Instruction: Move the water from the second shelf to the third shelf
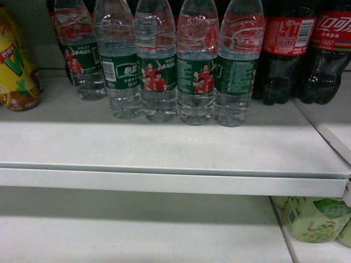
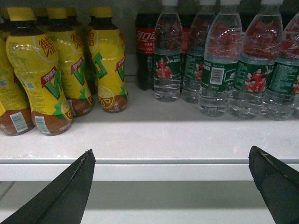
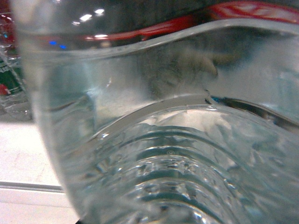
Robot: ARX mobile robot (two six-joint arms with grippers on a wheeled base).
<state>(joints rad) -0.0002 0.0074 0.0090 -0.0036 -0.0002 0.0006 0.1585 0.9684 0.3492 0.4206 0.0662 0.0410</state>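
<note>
Several clear ribbed water bottles point(image 1: 159, 71) with green labels stand in a row on the upper white shelf point(image 1: 164, 148); they also show at the right of the left wrist view as water bottles point(image 2: 219, 70). My left gripper point(image 2: 171, 154) is open with nothing between its black fingertips point(image 2: 86, 161), level with that shelf's front edge and well short of the bottles. One water bottle point(image 3: 177, 140) fills the right wrist view at very close range, blurred, and it hides the right gripper's fingers. Neither arm shows in the head view.
Dark cola bottles point(image 1: 285, 49) with red labels stand right of the water. Yellow drink bottles point(image 2: 46, 70) crowd the shelf's left. A lower white shelf point(image 1: 137, 235) lies beneath, with green packs point(image 1: 315, 219) at its right.
</note>
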